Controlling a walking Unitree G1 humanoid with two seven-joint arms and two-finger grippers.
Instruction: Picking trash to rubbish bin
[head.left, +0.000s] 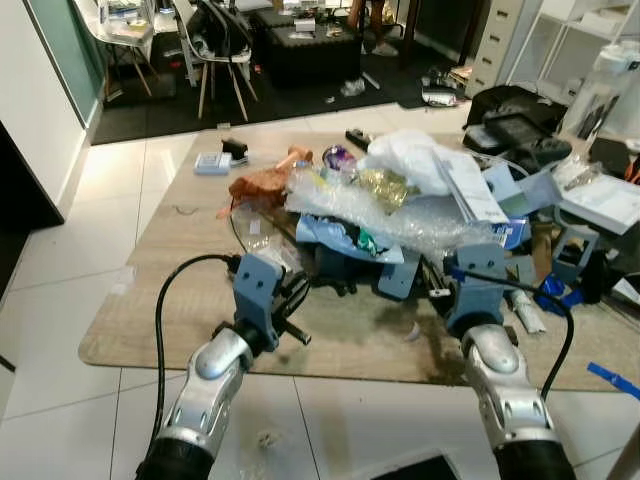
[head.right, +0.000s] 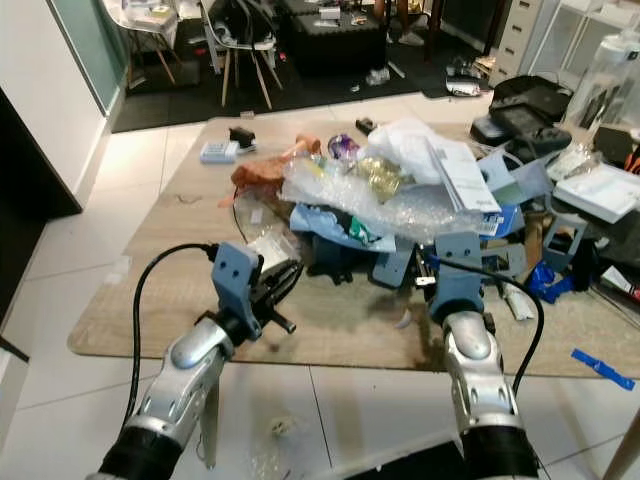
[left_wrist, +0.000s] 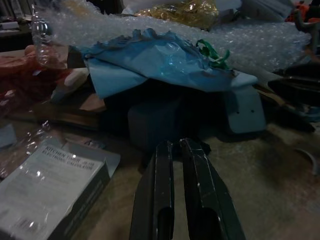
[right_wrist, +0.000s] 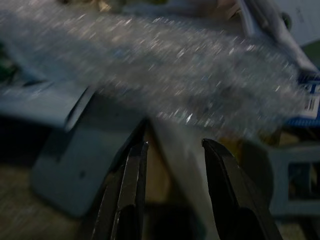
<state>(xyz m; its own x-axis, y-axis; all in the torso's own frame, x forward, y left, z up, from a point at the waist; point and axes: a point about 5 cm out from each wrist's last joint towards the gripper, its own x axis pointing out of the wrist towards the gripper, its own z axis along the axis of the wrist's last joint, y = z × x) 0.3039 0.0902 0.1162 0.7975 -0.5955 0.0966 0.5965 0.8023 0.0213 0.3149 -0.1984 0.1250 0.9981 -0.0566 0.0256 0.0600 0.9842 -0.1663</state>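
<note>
Nothing looks binned yet. The trash pile (head.left: 400, 210) sits heaped on the table (head.left: 160, 300), just ahead of both jaws. The left gripper (left_wrist: 176, 150) is pressed together, empty; the right gripper (right_wrist: 172, 150) stands apart, nosing under the bubble wrap (right_wrist: 175, 75).

Head views bright, fairly sharp; wrist views dim (right one blurred).

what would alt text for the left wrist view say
The left gripper, its two black jaws shut together, points across a beige table top at a heap of trash: crumpled blue plastic under a sheet of bubble wrap. A grey printed box lies on the table beside the jaws.
</note>
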